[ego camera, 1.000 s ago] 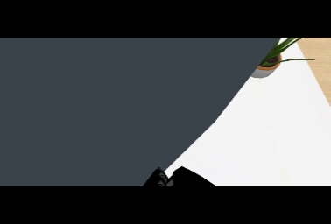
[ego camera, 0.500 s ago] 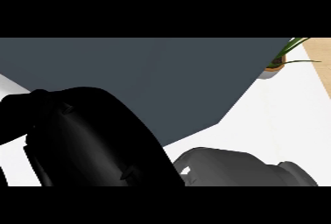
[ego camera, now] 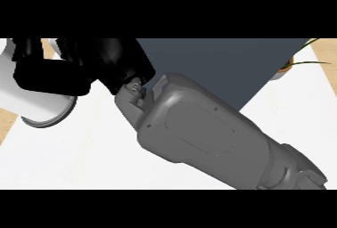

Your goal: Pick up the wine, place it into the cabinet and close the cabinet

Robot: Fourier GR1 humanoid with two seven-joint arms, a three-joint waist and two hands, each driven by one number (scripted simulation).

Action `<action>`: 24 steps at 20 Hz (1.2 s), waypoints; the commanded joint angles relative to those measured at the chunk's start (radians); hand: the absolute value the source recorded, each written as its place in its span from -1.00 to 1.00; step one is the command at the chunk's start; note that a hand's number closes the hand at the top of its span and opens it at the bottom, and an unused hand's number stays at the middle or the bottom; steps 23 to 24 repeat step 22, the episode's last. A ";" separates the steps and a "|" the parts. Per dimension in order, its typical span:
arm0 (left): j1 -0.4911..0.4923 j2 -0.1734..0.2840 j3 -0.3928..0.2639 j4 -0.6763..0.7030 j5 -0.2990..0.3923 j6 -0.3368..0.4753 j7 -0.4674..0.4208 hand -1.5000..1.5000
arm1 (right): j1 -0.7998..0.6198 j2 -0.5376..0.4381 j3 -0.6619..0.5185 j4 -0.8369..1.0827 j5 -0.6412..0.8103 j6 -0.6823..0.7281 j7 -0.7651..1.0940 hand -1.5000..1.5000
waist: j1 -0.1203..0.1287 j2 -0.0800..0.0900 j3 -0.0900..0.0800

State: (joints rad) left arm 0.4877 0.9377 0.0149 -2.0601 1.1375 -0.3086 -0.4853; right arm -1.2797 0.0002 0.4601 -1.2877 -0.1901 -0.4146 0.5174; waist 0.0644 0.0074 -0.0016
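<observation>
One white counter [ego camera: 79,164], dark cabinet [ego camera: 223,58]

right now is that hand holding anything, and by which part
Cannot tell. The black hand is bunched up close to the camera; no wine shows in it.

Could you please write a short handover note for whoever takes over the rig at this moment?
Right hand: stretched across to the far left on its forearm, which fills about a quarter of the view; its grip cannot be made out.
Left hand: not in view.
Things: no wine is recognisable. A white cylinder lies beside the right hand at the left edge. A dark panel, probably the cabinet, stands at the back, a potted plant to its right.
Done: nothing can be confirmed.
Left: check where the wine is and whether the cabinet is closed.
</observation>
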 commanded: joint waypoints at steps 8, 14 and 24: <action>-0.019 -0.017 0.054 0.000 0.030 0.004 0.019 1.00 | 0.018 -0.062 -0.067 0.339 -0.028 0.065 -0.241 1.00 | -0.015 0.016 0.000; -0.035 -0.009 0.058 0.001 0.036 0.020 0.036 1.00 | 0.034 -0.093 -0.045 0.403 -0.015 0.094 -0.307 1.00 | -0.037 0.027 0.000; -0.035 -0.010 0.064 -0.011 0.034 0.015 0.040 1.00 | 0.032 -0.125 -0.052 0.469 -0.007 0.111 -0.381 1.00 | -0.032 0.032 0.000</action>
